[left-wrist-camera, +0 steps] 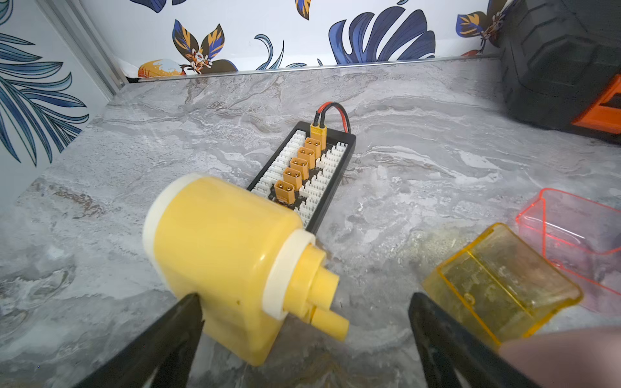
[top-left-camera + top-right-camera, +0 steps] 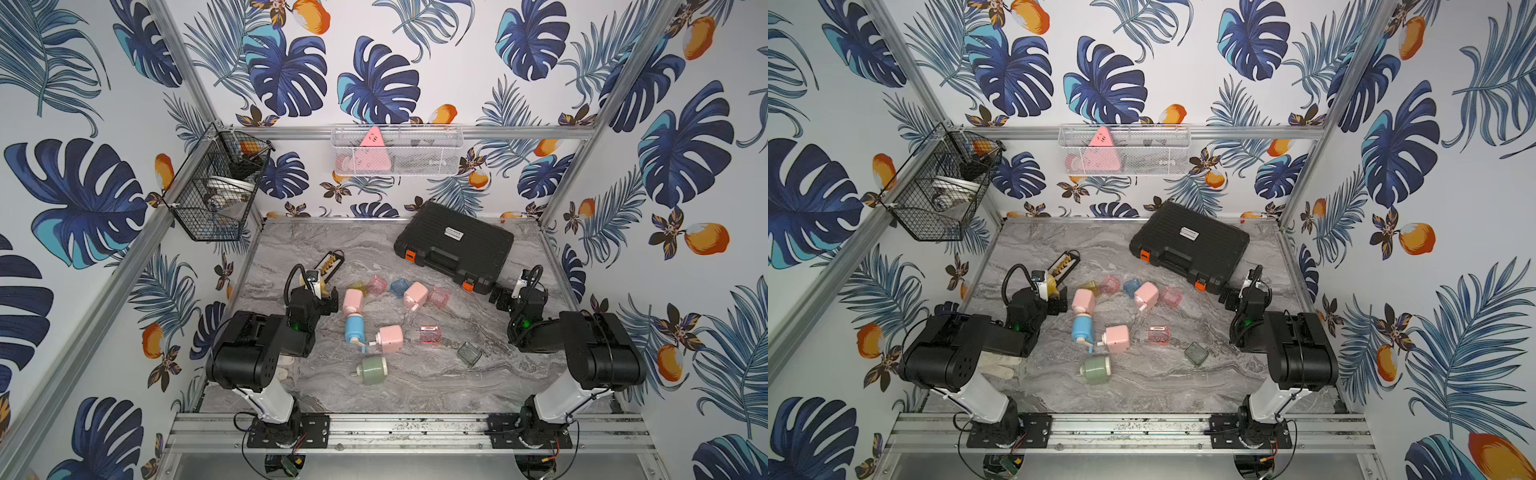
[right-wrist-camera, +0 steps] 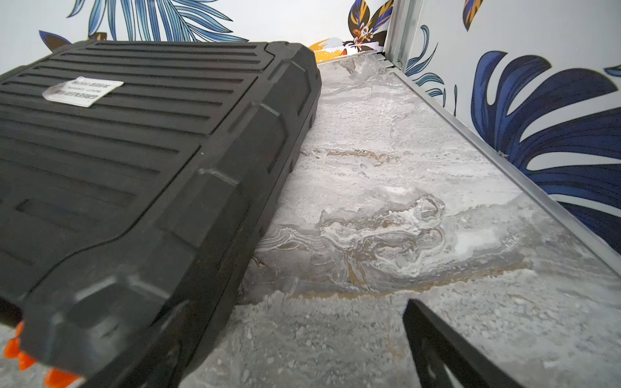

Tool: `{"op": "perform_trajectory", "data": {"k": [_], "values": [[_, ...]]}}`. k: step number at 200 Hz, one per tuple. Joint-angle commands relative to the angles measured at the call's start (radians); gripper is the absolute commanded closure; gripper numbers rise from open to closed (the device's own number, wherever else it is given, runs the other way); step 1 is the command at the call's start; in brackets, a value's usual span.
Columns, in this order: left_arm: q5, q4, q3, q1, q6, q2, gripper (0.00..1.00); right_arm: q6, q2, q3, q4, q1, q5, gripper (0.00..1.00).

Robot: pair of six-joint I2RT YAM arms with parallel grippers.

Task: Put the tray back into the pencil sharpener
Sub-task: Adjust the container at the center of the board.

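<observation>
Nothing is gripped; this looks like the approach to the first pick. The left fingers stand wide, straddling the crank end of the yellow sharpener, which lies on its side on the counter. Its yellow tray lies just beside the sharpener, outside one finger. Next, the tray must meet the sharpener's slot, whose mouth I cannot make out. A connector board crowds the sharpener's far end. The right fingers, wide and empty, sit well apart from the sharpener.
</observation>
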Motion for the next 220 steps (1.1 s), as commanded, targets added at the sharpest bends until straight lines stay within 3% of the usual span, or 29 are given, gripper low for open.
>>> {"op": "perform_trajectory", "data": {"k": [1,142,173,195,220], "values": [[0.01,0.02,0.003,-0.001,0.012,-0.002,0.01,-0.01,-0.003,0.007,0.006,0.001,-0.053,0.0],[0.007,0.031,-0.004,0.005,0.005,-0.006,0.01,-0.003,-0.007,0.004,0.012,-0.002,-0.029,0.0],[-0.05,0.08,-0.071,0.003,-0.012,-0.101,0.01,0.018,-0.148,-0.046,-0.007,-0.002,0.028,0.0],[-0.073,-0.089,-0.038,-0.001,-0.019,-0.231,0.01,0.034,-0.286,-0.032,-0.14,-0.002,0.035,0.0],[-0.154,-0.465,0.105,-0.012,-0.099,-0.356,0.01,0.144,-0.422,-0.01,-0.275,-0.002,-0.002,0.0]]}}
